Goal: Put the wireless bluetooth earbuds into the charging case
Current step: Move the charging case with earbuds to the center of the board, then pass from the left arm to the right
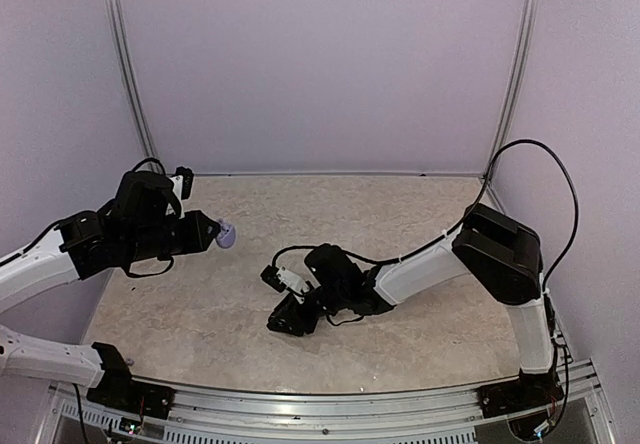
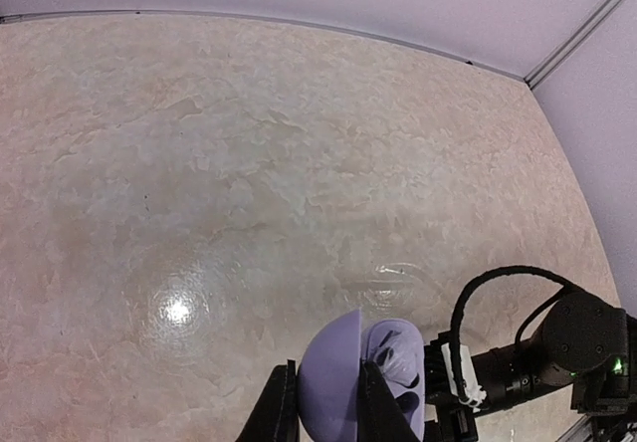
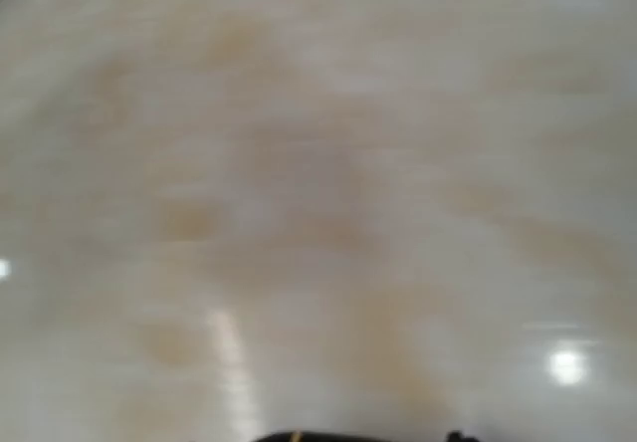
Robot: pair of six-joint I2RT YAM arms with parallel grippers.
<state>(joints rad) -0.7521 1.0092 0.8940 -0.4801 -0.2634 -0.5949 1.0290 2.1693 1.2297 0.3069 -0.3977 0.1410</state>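
Inside the open lavender charging case [image 2: 333,387] sit pale rounded forms [image 2: 393,354]. Whether these are earbuds seated in their wells or only the moulded wells cannot be told, as they are small and partly hidden by the shell. The case is hinged apart. Its smooth domed half faces the left wrist camera, and its hollow inner side is turned towards the right of that view. The left gripper is clenched on the case, with its dark fingers [image 2: 282,410] pressing the domed half from either side. In the top view the case shows as a small lavender knob at the tip of the left arm, held above the left part of the marbled beige table [image 1: 420,214]. Well apart from it, nearer the middle and front of the table, the right gripper [image 1: 288,318] hangs low over the surface at the end of its white forearm [image 1: 415,274]. A black cable [image 1: 565,194] loops up from the elbow. I cannot tell how the right jaws stand: the top view shows only a dark mass there, and the right wrist view is a blur of table with two bright glints and thin dark slivers along its lower edge. Plain lavender-grey walls [image 1: 320,64] close in the table on three sides.
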